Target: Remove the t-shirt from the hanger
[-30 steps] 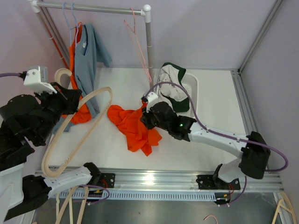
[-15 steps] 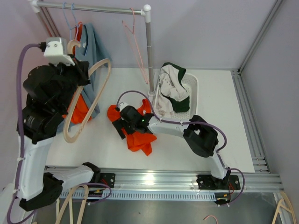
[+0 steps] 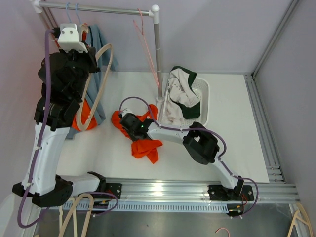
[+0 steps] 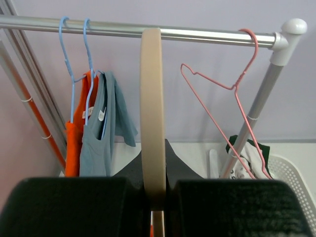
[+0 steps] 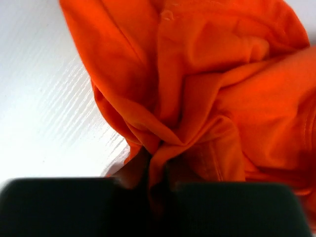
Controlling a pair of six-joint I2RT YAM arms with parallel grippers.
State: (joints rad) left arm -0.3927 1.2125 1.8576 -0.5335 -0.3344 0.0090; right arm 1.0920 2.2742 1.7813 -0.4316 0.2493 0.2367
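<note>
From the top external view, I have the left arm raised high toward the metal clothes rail (image 3: 108, 9). Its left gripper (image 3: 93, 53) is clamped on the broad beige wooden hanger (image 3: 105, 81), which is bare, with no cloth on it. The crumpled orange t-shirt (image 3: 145, 147) lies in a heap on the white table (image 3: 98, 153), well apart from that hanger. The right gripper (image 3: 129, 123) is down at the heap's middle. Near it stands a white plastic basket (image 3: 205, 98) holding a white and green garment.

In the left wrist view, the left gripper (image 4: 158, 192) grips the beige wooden hanger (image 4: 150, 98) edge-on between its fingers. The beige band rises across the metal clothes rail (image 4: 207, 34), and I cannot tell whether it is hooked on or only held in front. To the left hang two blue wire hangers (image 4: 74, 64) carrying a grey-blue shirt (image 4: 96, 143) and an orange garment (image 4: 74, 143). A pink wire hanger (image 4: 237, 98) hangs empty to the right.

In the right wrist view, the right gripper (image 5: 158, 173) is pinched on a fold of the orange t-shirt (image 5: 197, 74), which rests on the white table (image 5: 39, 98).

I judge the removal itself done. What seems left is parking the hanger on the rail and letting go of the shirt.
</note>
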